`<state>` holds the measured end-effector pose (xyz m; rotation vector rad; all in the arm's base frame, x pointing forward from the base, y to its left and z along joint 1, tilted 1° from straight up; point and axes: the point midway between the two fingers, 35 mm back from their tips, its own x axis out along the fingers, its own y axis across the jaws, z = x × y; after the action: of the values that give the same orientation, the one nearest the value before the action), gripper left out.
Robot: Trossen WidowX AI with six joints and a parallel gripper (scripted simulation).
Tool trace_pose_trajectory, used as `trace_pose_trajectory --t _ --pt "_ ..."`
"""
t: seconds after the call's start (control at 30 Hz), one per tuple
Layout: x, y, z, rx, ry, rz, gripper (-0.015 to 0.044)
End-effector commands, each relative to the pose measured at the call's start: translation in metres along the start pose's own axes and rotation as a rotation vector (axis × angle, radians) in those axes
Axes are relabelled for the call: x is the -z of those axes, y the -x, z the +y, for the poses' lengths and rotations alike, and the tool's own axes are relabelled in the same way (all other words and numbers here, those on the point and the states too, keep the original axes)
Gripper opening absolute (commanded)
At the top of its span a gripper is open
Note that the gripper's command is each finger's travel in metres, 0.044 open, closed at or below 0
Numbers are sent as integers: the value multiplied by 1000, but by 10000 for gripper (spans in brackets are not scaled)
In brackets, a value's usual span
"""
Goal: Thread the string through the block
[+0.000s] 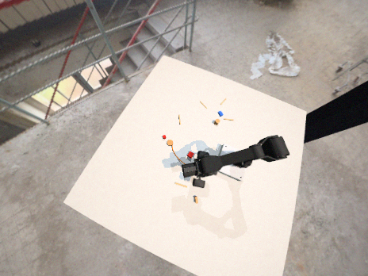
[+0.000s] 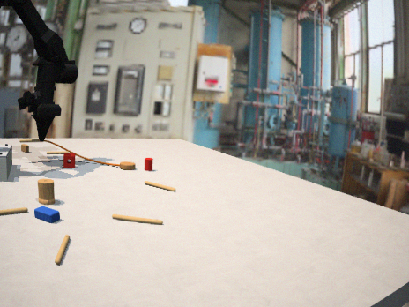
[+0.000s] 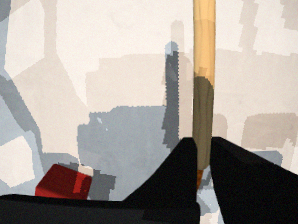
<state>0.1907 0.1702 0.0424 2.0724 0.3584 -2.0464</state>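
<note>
The gripper [image 1: 189, 170] [image 2: 41, 139] [image 3: 204, 145] is shut on the string's wooden stick [image 2: 27, 140] [image 3: 204, 55], at its string end, and holds it level above the table. In the top view the hand hides the stick. The orange-brown string [image 1: 176, 155] [image 2: 84, 158] [image 3: 199, 179] runs from the stick down to the round button [image 1: 170, 143] [image 2: 128, 166]. The small red block [image 1: 190, 155] [image 2: 66, 164] [image 3: 57, 184] stands on the table beside the gripper, apart from the stick. Its hole shows in the exterior view.
A red cylinder [image 1: 164, 136] [image 2: 148, 164] stands near the button. A wooden cylinder [image 1: 217, 121] [image 2: 46, 190], a blue block [image 1: 220, 113] [image 2: 47, 214] and several loose sticks lie farther off. A loose stick [image 1: 180, 185] and small wooden piece [image 1: 196, 199] [image 2: 25, 148] are near the hand.
</note>
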Motion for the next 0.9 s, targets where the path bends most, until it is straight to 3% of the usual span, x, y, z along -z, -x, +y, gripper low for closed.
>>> trace_pose_trajectory --t 0.0,0.4,0.87 --pt "1 7 -1 3 2 6 0" --pt "1 3 0 1 -24 1 0" --pt "11 3 0 -12 -469 0 0"
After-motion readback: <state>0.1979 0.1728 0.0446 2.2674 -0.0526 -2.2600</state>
